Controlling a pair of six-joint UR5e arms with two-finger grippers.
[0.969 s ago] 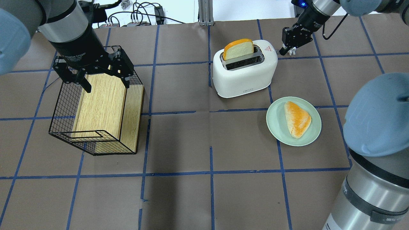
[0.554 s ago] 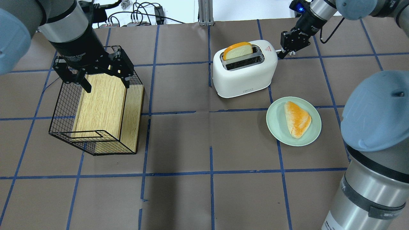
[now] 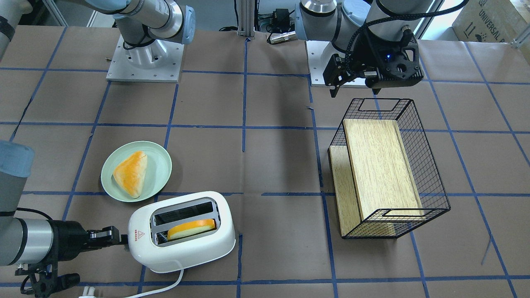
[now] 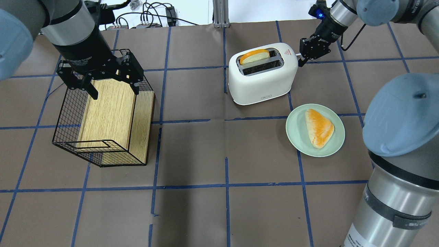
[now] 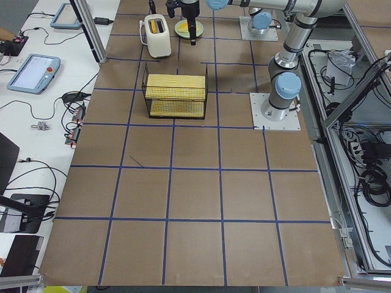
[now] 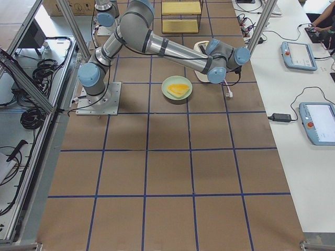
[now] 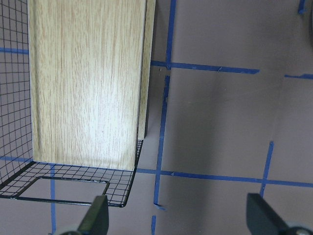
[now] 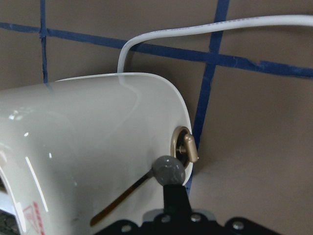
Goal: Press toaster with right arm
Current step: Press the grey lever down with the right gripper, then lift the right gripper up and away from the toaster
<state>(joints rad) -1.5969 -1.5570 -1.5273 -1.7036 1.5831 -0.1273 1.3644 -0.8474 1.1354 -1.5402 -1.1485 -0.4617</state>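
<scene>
The white toaster [image 4: 262,82] stands at the back of the table, with an orange-crusted bread slice [image 4: 253,56] sunk low in its far slot. My right gripper [image 4: 303,59] is shut and sits against the toaster's right end. In the right wrist view its fingertip [image 8: 168,169] sits just below the knob [image 8: 189,147] on the toaster's end [image 8: 98,137]. The toaster [image 3: 186,252] and right gripper [image 3: 120,239] also show in the front view. My left gripper [image 4: 115,92] is open and empty above the wire basket [image 4: 103,151].
A green plate [image 4: 295,137] with a triangular pastry [image 4: 319,127] lies in front of the toaster's right end. The black wire basket holds a wooden board [image 4: 109,109]. The toaster's white cord [image 3: 165,287] trails toward the table's far edge.
My right gripper has moved down and left against the toaster's end. The bread slice has sunk lower into the slot. The left arm has not moved.
</scene>
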